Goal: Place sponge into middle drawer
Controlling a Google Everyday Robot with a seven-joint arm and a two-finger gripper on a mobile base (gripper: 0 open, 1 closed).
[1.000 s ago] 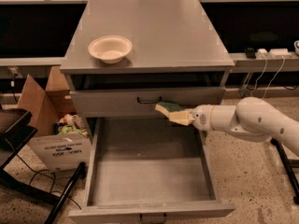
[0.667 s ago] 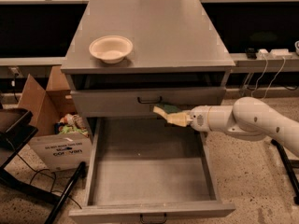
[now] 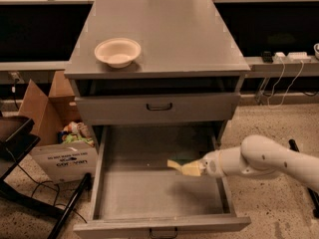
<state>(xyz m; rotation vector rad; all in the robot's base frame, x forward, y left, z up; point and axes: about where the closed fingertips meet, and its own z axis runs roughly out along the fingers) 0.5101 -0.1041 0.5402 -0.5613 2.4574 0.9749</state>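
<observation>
- Middle drawer point(image 3: 144, 195) is pulled wide open, its grey floor showing.
- Hand point(image 3: 193, 169) reaches in from the right, clenched on the sponge point(image 3: 175, 165), which hangs over the drawer floor.
- The sponge looks pale yellow and sits tilted.
- Cream bowl point(image 3: 117, 52) is on the tabletop point(image 3: 174, 34).

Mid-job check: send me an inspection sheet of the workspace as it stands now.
Surface: grey cabinet top holds a cream bowl near its left front.
Job's things: sponge held above the open middle drawer, apparently not yet on its bottom.
Clutter: cardboard box with odds and ends left of the cabinet.
Claw: claw shut on the sponge, over the drawer's right half.
Cables: white cables hang at right rear; dark cable lies at lower left.
Surroundings: speckled floor; upper drawer closed.
</observation>
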